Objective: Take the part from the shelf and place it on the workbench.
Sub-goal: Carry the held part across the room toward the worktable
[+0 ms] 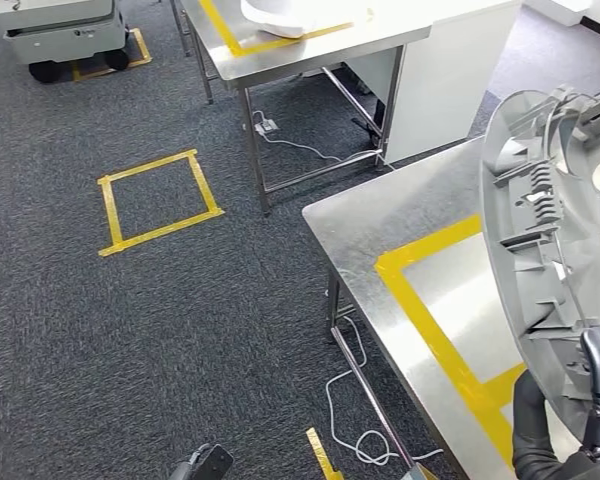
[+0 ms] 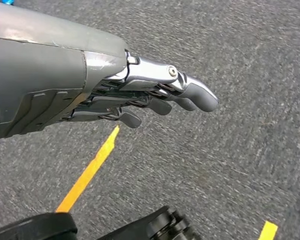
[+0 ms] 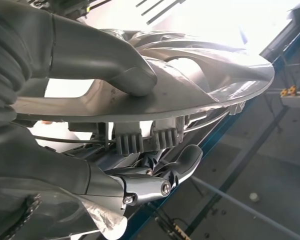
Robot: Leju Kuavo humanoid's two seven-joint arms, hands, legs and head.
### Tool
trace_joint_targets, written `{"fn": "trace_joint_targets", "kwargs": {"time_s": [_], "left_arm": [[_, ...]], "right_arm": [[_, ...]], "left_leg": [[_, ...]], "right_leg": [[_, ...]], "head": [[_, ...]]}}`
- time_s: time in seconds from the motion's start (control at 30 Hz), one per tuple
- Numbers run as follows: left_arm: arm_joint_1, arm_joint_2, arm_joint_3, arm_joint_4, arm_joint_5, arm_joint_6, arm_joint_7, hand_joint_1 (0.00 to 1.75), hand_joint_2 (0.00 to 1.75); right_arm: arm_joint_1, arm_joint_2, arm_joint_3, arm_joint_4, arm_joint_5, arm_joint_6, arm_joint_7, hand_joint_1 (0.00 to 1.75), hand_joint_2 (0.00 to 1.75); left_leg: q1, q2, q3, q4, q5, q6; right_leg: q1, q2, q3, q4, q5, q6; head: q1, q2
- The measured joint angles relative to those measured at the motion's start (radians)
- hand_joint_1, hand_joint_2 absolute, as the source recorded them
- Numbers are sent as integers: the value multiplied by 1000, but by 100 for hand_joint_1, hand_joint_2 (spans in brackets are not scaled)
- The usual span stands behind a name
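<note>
The part point(image 1: 553, 250) is a large round grey plastic cover with ribs and clips on its inner face. My right hand point(image 1: 584, 420) grips its lower rim and holds it upright above the near steel workbench point(image 1: 372, 220), over the yellow-taped rectangle point(image 1: 433, 330). Seen from the right wrist, the thumb point(image 3: 103, 55) presses one face of the part point(image 3: 201, 80) and the fingers point(image 3: 178, 165) clamp the other. My left hand point(image 2: 156, 95) hangs over the grey carpet, fingers straight and holding nothing; its wrist point(image 1: 203, 465) shows at the head view's bottom edge.
A second steel table point(image 1: 312, 50) with yellow tape and a white object point(image 1: 282, 15) stands farther back. A yellow tape square point(image 1: 157, 200) marks the carpet at left, a wheeled grey cart point(image 1: 63, 35) beyond it. Cables point(image 1: 350, 420) lie under the near bench.
</note>
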Motion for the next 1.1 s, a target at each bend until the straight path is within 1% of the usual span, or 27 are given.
{"fn": "trace_joint_targets", "kwargs": {"time_s": [0.03, 0.07, 0.1, 0.13, 0.17, 0.2, 0.27, 0.33, 0.37, 0.4, 0.43, 0.47, 0.5, 0.53, 0.57, 0.63, 0.67, 0.7, 0.77, 0.8, 0.87, 0.93, 0.97, 1.0, 1.03, 1.07, 1.1], "left_arm": [[0, 0, -1, 0, 0, 0, 0, 0, 175], [-1, 0, -2, 0, 0, 0, 0, 0, 175], [-1, 0, -3, 0, 0, 0, 0, 0, 175], [-2, 1, -4, 0, 0, 0, 1, 0, 175], [-4, 1, -4, 0, 1, 0, 1, 0, 175], [-5, 1, -4, 0, 1, 1, 2, 0, 175], [-7, 0, -5, 0, 3, 2, 3, 0, 175], [-8, -2, -5, 0, 7, 3, 1, 0, 175], [-8, -3, -6, 0, 9, 4, 0, 0, 175], [-7, -3, -5, 0, 11, 4, 0, 0, 175], [-6, -2, -5, 0, 12, 4, -1, 0, 175], [-5, -2, -5, 0, 13, 4, -1, 0, 175], [-5, -1, -5, 0, 14, 4, -1, 0, 175], [-5, 0, -5, 0, 15, 4, -1, 0, 175], [-5, -1, -5, 0, 16, 4, -1, 0, 175], [-6, -1, -5, 0, 16, 4, -1, 0, 175], [-7, -1, -5, 0, 16, 4, -2, 0, 175], [-7, -1, -5, 0, 16, 4, -2, 0, 175], [-8, 0, -5, 0, 16, 4, -2, 0, 175], [-9, 0, -5, 0, 16, 4, -2, 0, 175], [-11, 0, -5, 0, 16, 4, -2, 0, 175], [-9, 0, -5, 0, 16, 4, -3, 0, 175], [-7, 0, -5, 0, 17, 4, -3, 0, 175], [-5, 1, -5, 0, 17, 4, -3, 0, 175], [-4, 1, -5, 0, 18, 4, -3, 0, 175], [-4, 2, -5, 0, 18, 4, -3, 0, 175], [-5, 2, -5, 0, 19, 4, -3, 0, 175]], "right_arm": [[0, 0, 0, 0, 0, 0, 0, 175, 175], [-1, 0, 0, 0, 0, 0, 0, 175, 175], [-1, 0, 0, 0, 0, 0, 0, 175, 175], [-2, 0, 0, 0, 0, 0, 1, 175, 175], [-3, 0, 0, 0, 0, 0, 2, 175, 175], [-4, 0, 0, 0, 0, 0, 5, 175, 175], [-4, 0, 0, 0, 0, 0, 17, 175, 175], [-2, 0, 0, 1, 0, 0, 32, 175, 175], [-2, 0, 0, 1, 0, 0, 39, 175, 175], [-2, 0, 0, 1, 0, 0, 47, 175, 175], [-3, 0, 0, 1, 0, 0, 55, 175, 175], [-2, 0, 0, 2, 0, 0, 62, 175, 175], [-2, 0, 0, 2, -1, 0, 68, 175, 175], [-1, 0, 0, 3, -2, 0, 72, 175, 175], [-1, 0, 0, 3, -2, 0, 75, 175, 175], [-2, 0, -1, 3, -1, 0, 78, 175, 175], [-2, 0, -1, 3, -1, 0, 77, 175, 175], [-2, 0, -1, 3, 0, 0, 77, 175, 175], [0, 0, -1, 3, -1, 0, 78, 175, 175], [1, 0, -2, 3, -1, 0, 78, 175, 175], [0, 0, -2, 3, 0, 0, 78, 175, 175], [-1, 0, -2, 3, 0, 0, 78, 175, 175], [-1, 0, -2, 3, 0, 0, 78, 175, 175], [-1, 0, -2, 3, 0, 0, 78, 175, 175], [0, 0, -2, 3, 0, 0, 78, 175, 175], [0, 0, -2, 3, 0, 0, 78, 175, 175], [0, 0, -2, 3, 0, 0, 78, 175, 175]], "left_leg": [[0, -2, 9, -23, 27, 5], [-1, -9, 32, -78, 66, 11], [-2, -26, 62, -147, 105, 20], [-2, -45, 89, -209, 134, 27], [-3, -61, 108, -255, 147, 32], [-3, -70, 117, -279, 148, 35], [-1, -59, 122, -296, 144, 35], [4, -41, 124, -307, 150, 40], [6, -29, 125, -311, 153, 42], [4, -18, 125, -311, 153, 45], [3, -6, 124, -311, 152, 46], [2, 6, 124, -310, 152, 46], [1, 18, 124, -310, 151, 46], [1, 30, 125, -310, 150, 45], [1, 39, 128, -310, 148, 43], [-2, 57, 133, -308, 142, 35], [-5, 64, 135, -306, 140, 30], [-9, 72, 135, -304, 138, 26], [-12, 87, 136, -301, 137, 21], [-11, 85, 137, -298, 132, 17], [-6, 53, 120, -255, 95, 7], [-3, 13, 65, -131, 27, 0], [-2, 5, 34, -63, 0, -1], [-2, 2, 12, -18, -9, 0], [-2, 0, 8, -11, 4, 3], [-2, -3, 20, -42, 34, 7], [-3, -13, 48, -106, 76, 15]], "right_leg": [[2, 11, 1, 0, 0, 0], [3, 23, 2, 1, 0, 0], [4, 32, 3, 1, 1, 0], [6, 42, 2, 2, 1, 1], [6, 50, -1, 3, 2, 4], [6, 57, -6, 5, 4, 7], [5, 69, -16, 5, 8, 18], [6, 46, -35, 32, -12, 28], [7, 24, -56, 73, -37, 32], [6, 1, -83, 133, -69, 36], [5, -12, -115, 201, -100, 40], [3, -19, -140, 256, -119, 43], [1, -22, -150, 281, -121, 46], [-1, -26, -140, 265, -103, 48], [-2, -33, -111, 210, -71, 49], [1, -71, -33, 70, -20, 46], [3, -86, -8, 25, -9, 40], [5, -95, 3, 4, -8, 35], [6, -80, 0, 3, -7, 23], [5, -71, -1, 3, -5, 18], [0, -54, -4, 1, 0, 7], [-1, -36, -7, 1, 3, -1], [0, -25, -10, 1, 4, -4], [1, -13, -11, 1, 6, -6], [2, -1, -11, 1, 7, -6], [3, 10, -10, 1, 8, -6], [4, 22, -9, 1, 9, -6]], "head": [[0, 0], [0, 0], [0, 0], [1, 0], [0, 0], [0, 0], [-1, 0], [2, 0], [5, 0], [7, 0], [9, 0], [8, 0], [8, 0], [8, 0], [8, 0], [9, 0], [8, 0], [7, 0], [6, 0], [6, 0], [4, 0], [1, 0], [1, 0], [1, 0], [1, 0], [1, 0], [1, 0]]}}
